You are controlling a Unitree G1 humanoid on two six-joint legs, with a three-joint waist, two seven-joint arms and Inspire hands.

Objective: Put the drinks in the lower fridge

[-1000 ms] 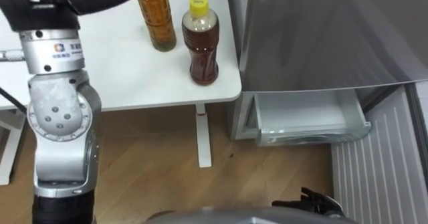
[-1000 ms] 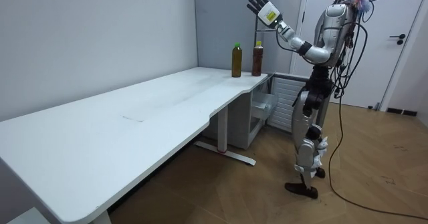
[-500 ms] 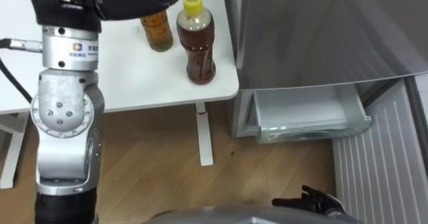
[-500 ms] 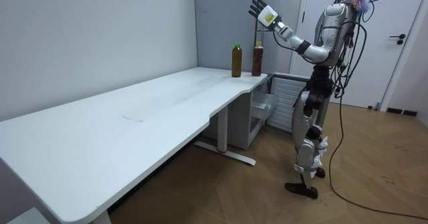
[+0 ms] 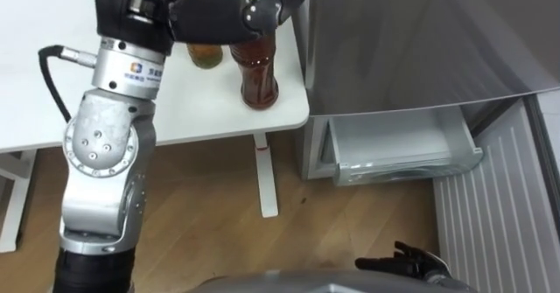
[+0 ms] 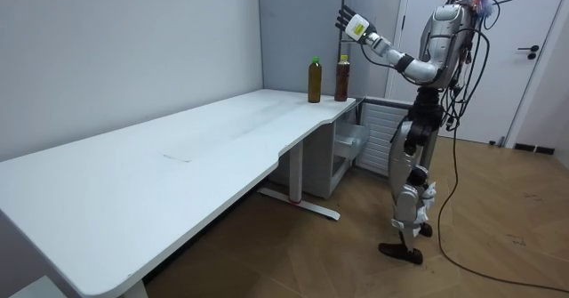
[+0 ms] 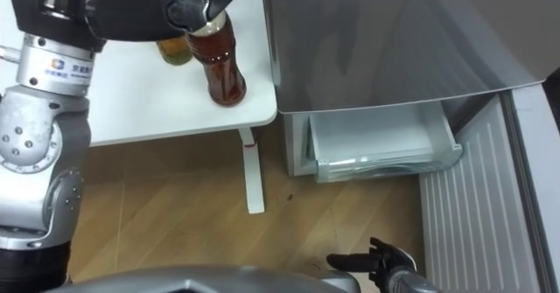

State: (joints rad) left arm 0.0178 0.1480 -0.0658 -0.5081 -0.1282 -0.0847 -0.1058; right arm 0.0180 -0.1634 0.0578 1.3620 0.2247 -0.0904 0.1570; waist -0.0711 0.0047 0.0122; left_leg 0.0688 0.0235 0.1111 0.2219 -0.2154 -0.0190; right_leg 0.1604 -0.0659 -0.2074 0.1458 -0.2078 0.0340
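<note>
While your left robot hand (image 5: 214,15) is hovering spread, gripping nothing, above the brown tea bottle (image 5: 260,76), you are risking a knock. That bottle is standing at the counter (image 5: 175,122) corner nearest the fridge (image 5: 411,39), so a sideways brush could be tipping it off the edge or into the amber bottle (image 5: 206,53) just beyond, farther from the fridge. Both are looking well filled. The fridge's lower drawer (image 5: 402,164) is sitting pulled out, apparently empty. Your right robot hand (image 5: 402,262) is hanging relaxed, low before the fridge.

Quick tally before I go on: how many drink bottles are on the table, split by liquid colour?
Amber bottle: 1
Dark brown bottle: 1
Total: 2
</note>
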